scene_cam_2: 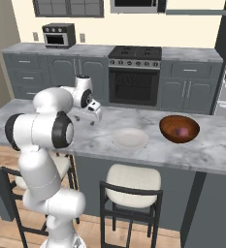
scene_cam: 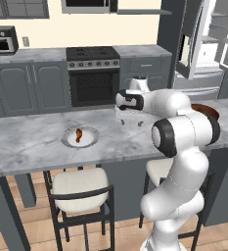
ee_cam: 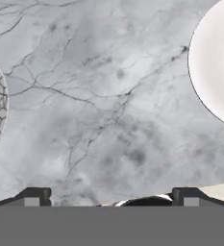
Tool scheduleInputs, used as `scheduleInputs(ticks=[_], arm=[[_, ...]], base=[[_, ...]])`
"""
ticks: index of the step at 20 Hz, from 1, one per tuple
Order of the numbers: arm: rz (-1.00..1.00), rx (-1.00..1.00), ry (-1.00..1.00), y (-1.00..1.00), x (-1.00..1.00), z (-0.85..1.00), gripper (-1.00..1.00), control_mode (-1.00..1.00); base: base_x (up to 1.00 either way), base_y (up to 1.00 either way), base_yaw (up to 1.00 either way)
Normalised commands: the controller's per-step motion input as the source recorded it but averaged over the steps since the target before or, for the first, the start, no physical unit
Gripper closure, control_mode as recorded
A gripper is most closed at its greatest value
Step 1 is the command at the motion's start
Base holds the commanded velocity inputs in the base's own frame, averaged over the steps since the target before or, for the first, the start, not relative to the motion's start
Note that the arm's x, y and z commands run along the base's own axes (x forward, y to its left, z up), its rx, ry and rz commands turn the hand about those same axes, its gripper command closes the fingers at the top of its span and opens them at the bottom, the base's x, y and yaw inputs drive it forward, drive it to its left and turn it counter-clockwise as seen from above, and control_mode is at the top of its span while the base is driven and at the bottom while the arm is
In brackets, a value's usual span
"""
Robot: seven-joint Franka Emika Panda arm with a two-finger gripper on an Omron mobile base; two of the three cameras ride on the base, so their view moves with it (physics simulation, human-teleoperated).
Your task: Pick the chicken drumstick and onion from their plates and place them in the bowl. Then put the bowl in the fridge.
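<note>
Two plates on the marble table [scene_cam_2: 216, 150]: grey-rimmed plate [scene_cam: 88, 142] with the chicken drumstick [scene_cam: 79, 135] lying on it, and pale plate [scene_cam_2: 130, 138] bare, just left of the bowl [scene_cam_2: 179, 128] in the right base view. Onion [scene_cam_2: 183, 131] sits inside the bowl. Tool [ee_cam: 111, 196] hovers over bare marble between the two plates, jaws spread wide, gripping nothing. Fridge [scene_cam: 208, 44] stands behind the table at upper right of the left base view, doors open, white shelves showing.
</note>
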Motion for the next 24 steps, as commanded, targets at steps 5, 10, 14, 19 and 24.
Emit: scheduleInputs(ticks=[5,10,14,19,24], arm=[[0.00,0.01,0.00,0.85,0.18,-0.18,-1.00,-1.00],[0.00,0.00,0.00,0.81,0.24,-0.16,-1.00,-1.00],[0.00,0.00,-0.02,0.71,0.18,-0.02,-1.00,-1.00],[0.00,-0.01,0.00,0.54,0.21,-0.02,-1.00,-1.00],[-0.03,-0.08,0.00,0.35,0.29,-0.03,-1.00,-1.00]], base=[[0.00,0.00,0.00],[0.00,0.00,0.00],[0.00,0.00,0.00],[0.00,0.00,0.00],[0.00,0.00,0.00]])
